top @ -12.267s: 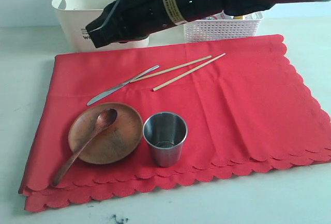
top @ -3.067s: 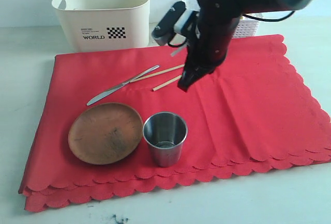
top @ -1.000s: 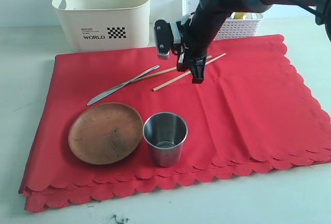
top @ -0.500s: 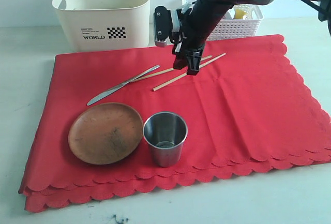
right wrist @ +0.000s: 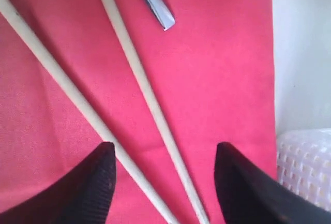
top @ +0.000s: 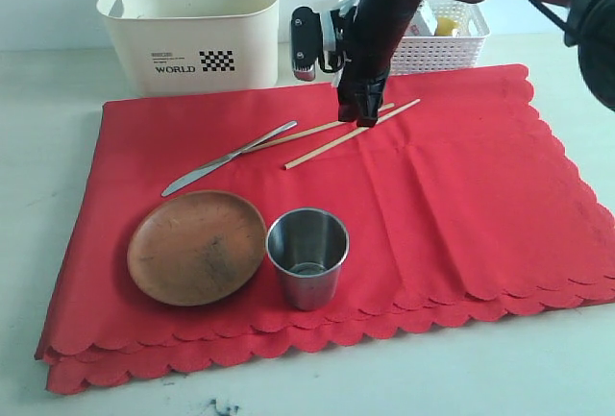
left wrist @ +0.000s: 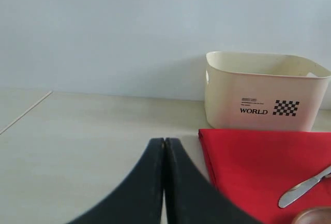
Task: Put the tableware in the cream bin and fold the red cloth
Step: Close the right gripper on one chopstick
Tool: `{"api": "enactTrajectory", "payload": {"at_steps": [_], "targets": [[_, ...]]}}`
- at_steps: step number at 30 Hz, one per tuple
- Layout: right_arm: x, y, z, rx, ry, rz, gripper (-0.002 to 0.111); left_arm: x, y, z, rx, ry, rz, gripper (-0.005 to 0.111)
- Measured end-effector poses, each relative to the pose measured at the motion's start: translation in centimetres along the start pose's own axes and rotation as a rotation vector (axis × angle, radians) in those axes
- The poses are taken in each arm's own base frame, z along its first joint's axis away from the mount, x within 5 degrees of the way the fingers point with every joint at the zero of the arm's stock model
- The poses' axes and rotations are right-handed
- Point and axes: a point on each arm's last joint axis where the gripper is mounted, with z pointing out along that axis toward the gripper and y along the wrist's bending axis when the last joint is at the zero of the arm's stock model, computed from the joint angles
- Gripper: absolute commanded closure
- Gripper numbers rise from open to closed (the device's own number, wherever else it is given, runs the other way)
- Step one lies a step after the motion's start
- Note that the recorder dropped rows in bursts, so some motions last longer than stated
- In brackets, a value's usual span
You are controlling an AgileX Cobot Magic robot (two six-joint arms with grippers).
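Hovering upper-middle, the right gripper [top: 357,113] has its jaws apart, straddling both thin pale chopsticks [top: 317,150] on the scalloped red cloth [top: 461,205]. Loads of bare cloth on the right. Left gripper [left wrist: 164,146] is pinched closed over bare table. Smooth cream bin [top: 192,27] sits upper left, just past the cloth's edge.

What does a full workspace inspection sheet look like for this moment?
surface: pale table, dark specks near its front edge.
job's things: red cloth spread out; wooden plate, steel cup, knife and two chopsticks on it; cream bin behind the cloth.
clutter: white lattice basket holding something yellow.
grippers: right gripper open, straddling both chopsticks, contact unclear; left gripper shut, empty.
cables: nothing seen among the items.
surroundings: plain pale wall.
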Motion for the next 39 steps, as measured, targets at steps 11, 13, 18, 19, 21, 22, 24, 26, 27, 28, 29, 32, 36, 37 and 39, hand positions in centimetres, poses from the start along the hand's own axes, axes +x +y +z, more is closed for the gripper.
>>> {"api": "enactTrajectory", "payload": {"at_steps": [11, 13, 18, 19, 21, 22, 24, 26, 27, 28, 29, 32, 36, 37, 39], "targets": [[-0.2, 0.2, 1.6, -0.070, 0.086, -0.056, 0.053, 0.0, 0.0, 0.0, 0.000, 0.000, 0.000, 0.104], [-0.5, 0.4, 2.0, -0.070, 0.102, -0.077, 0.053, 0.0, 0.0, 0.0, 0.000, 0.000, 0.000, 0.104], [-1.1, 0.9, 3.7, -0.060, 0.125, -0.119, 0.053, 0.0, 0.0, 0.0, 0.000, 0.000, 0.000, 0.104], [-1.2, 0.9, 3.8, -0.055, 0.131, -0.129, 0.053, 0.0, 0.0, 0.0, 0.000, 0.000, 0.000, 0.104], [-1.4, 0.5, 3.9, -0.026, 0.144, -0.134, 0.053, 0.0, 0.0, 0.0, 0.000, 0.000, 0.000, 0.104], [-1.4, 0.3, 4.0, -0.010, 0.153, -0.136, 0.053, 0.0, 0.0, 0.0, 0.000, 0.000, 0.000, 0.104], [-1.4, -0.1, 4.1, 0.016, 0.161, -0.131, 0.053, 0.0, 0.0, 0.0, 0.000, 0.000, 0.000, 0.104], [-1.4, -0.3, 4.3, 0.026, 0.169, -0.131, 0.055, 0.0, 0.0, 0.0, 0.000, 0.000, 0.000, 0.104], [-1.4, -0.4, 4.3, 0.028, 0.171, -0.131, 0.056, 0.0, 0.0, 0.0, 0.000, 0.000, 0.000, 0.104], [-1.4, -0.3, 4.4, 0.021, 0.174, -0.128, 0.059, 0.0, 0.0, 0.0, 0.000, 0.000, 0.000, 0.104], [-1.4, -0.3, 4.4, 0.017, 0.177, -0.128, 0.063, 0.0, 0.0, 0.0, 0.000, 0.000, 0.000, 0.104], [-1.3, -0.2, 4.6, 0.003, 0.182, -0.128, 0.079, 0.0, 0.0, 0.0, 0.000, 0.000, 0.000, 0.104], [-1.3, 0.0, 4.9, -0.024, 0.181, -0.163, 0.101, 0.0, 0.0, 0.0, 0.000, 0.000, 0.000, 0.104], [-1.3, 0.0, 4.9, -0.025, 0.179, -0.172, 0.106, 0.0, 0.0, 0.0, 0.000, 0.000, 0.000, 0.104], [-1.3, 0.0, 5.0, -0.023, 0.177, -0.189, 0.108, 0.0, 0.0, 0.0, 0.000, 0.000, 0.000, 0.104]]}}
